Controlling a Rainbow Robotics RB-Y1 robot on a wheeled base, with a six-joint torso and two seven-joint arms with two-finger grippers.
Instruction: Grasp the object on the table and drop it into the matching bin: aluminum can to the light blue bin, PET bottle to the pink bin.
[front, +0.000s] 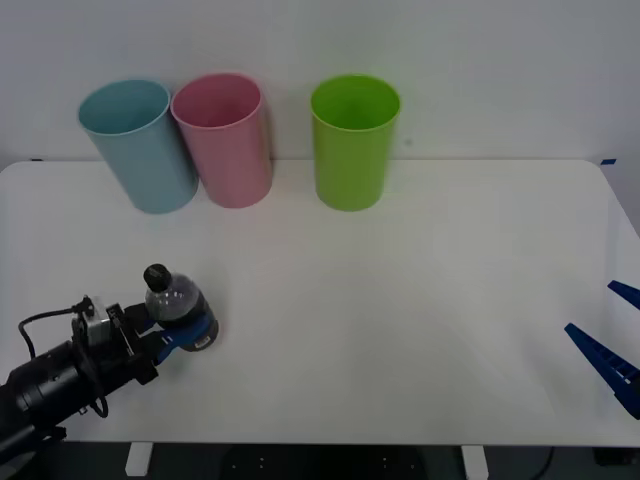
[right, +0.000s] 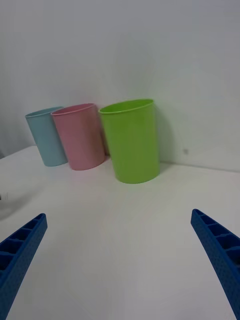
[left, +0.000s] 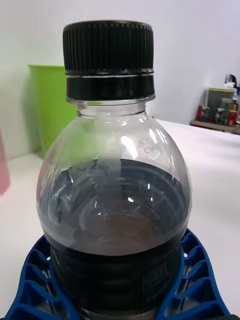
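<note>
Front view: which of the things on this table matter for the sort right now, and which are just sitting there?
In the job:
PET bottle, upright, held between the left gripper fingers
pink bin, its target
table

Not needed now:
light blue bin, for cans
lime green bin
right gripper, open, idle at the table's right edge

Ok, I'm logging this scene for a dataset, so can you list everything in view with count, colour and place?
Small clear plastic bottle: one, black cap, dark label, upright near the table's front left.
Tall light blue plastic bin: one, far left of the back row.
Tall pink plastic bin: one, beside the blue bin.
Tall lime green plastic bin: one, apart to their right.
Flat white table: one, under everything.
Left gripper: blue jaws shut on the bottle.
Right gripper: blue jaws open, table's right edge.
</note>
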